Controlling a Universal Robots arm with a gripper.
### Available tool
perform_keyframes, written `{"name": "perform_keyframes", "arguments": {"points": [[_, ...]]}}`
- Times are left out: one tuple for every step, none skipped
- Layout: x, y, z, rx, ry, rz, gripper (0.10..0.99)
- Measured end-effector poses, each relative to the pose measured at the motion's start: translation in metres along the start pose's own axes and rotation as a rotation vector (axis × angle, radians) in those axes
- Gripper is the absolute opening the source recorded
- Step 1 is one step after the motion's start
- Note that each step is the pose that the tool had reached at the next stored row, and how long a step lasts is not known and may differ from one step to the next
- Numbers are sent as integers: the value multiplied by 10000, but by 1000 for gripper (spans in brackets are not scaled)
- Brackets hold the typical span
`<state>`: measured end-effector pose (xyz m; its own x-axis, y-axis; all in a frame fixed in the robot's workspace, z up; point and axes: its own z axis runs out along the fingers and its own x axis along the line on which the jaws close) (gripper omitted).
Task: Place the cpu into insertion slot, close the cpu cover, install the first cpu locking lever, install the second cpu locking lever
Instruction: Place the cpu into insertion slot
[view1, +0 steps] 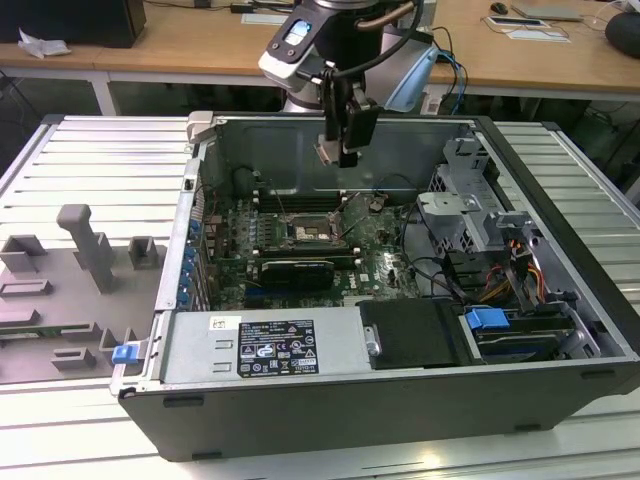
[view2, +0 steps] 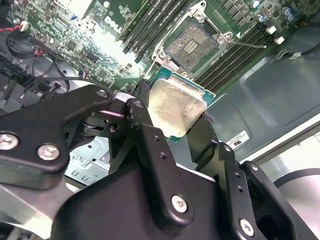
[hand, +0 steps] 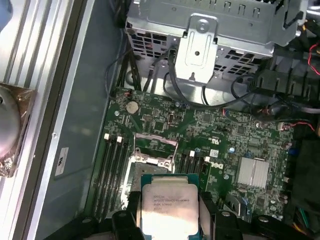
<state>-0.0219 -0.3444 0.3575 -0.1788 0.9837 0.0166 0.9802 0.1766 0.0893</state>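
Gripper (view2: 175, 111), cpu (view2: 179, 106) between its fingers (view2: 146, 131)

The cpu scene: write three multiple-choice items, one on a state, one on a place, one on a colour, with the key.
1. The insertion slot is: A empty; B filled by a chip; C under a fan.
2. The cpu is: A in the slot; B held by the gripper above the motherboard; C outside the case.
3. The motherboard is: A red; B white; C green.
Key: A, its contacts lie bare; B, the gripper clamps its edges; C, both wrist views show green.
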Motion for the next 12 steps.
{"name": "perform_keyframes", "arguments": {"points": [[0,0,2,-2,-10,105,541],[0,0,4,-4,-21,226,541],[0,0,6,-5,-32,339,541],[0,-1,11,-9,-51,552,541],[0,-2,17,-11,-72,781,541],[0,-2,24,-11,-92,1019,541],[0,-4,30,-4,-106,1174,541],[1,-14,34,1,-114,1268,541],[3,-24,41,5,-115,1311,541],[4,-30,55,8,-117,1332,541],[4,-32,68,9,-117,1335,541],[3,-33,77,10,-118,1338,541]]}}
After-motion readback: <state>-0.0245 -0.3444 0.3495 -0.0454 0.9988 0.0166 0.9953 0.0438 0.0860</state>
